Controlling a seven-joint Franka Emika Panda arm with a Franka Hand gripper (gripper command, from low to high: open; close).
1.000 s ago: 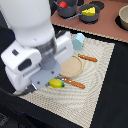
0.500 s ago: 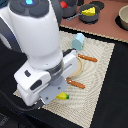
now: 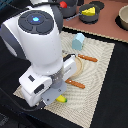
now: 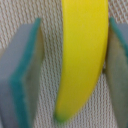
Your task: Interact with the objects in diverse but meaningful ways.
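In the wrist view the yellow banana (image 4: 82, 55) lies on the woven mat between my gripper's (image 4: 70, 65) two grey, teal-edged pads (image 4: 22, 70). The jaws are open and straddle it: one pad is close against the banana, the other stands off with a gap. In the exterior view only the banana's tip (image 3: 61, 99) shows under the white arm (image 3: 45, 80), which hides the fingers. The yellow cheese wedge (image 3: 89, 11) sits in a dark dish at the back. The red ball (image 3: 63, 4) is by it. The pale blue carton (image 3: 78, 41) stands on the mat.
A woven mat (image 3: 102, 75) covers the dark table. A tan plate (image 3: 83, 70) lies on it, partly hidden by the arm, with an orange-handled knife (image 3: 88, 58) and fork (image 3: 76, 83) beside it. A tan bowl (image 3: 123, 17) stands at the exterior view's back right.
The arm has come down and forward with the banana at the mat's near edge, setting it down and opening the fingers to release it. The banana has moved toward that edge.
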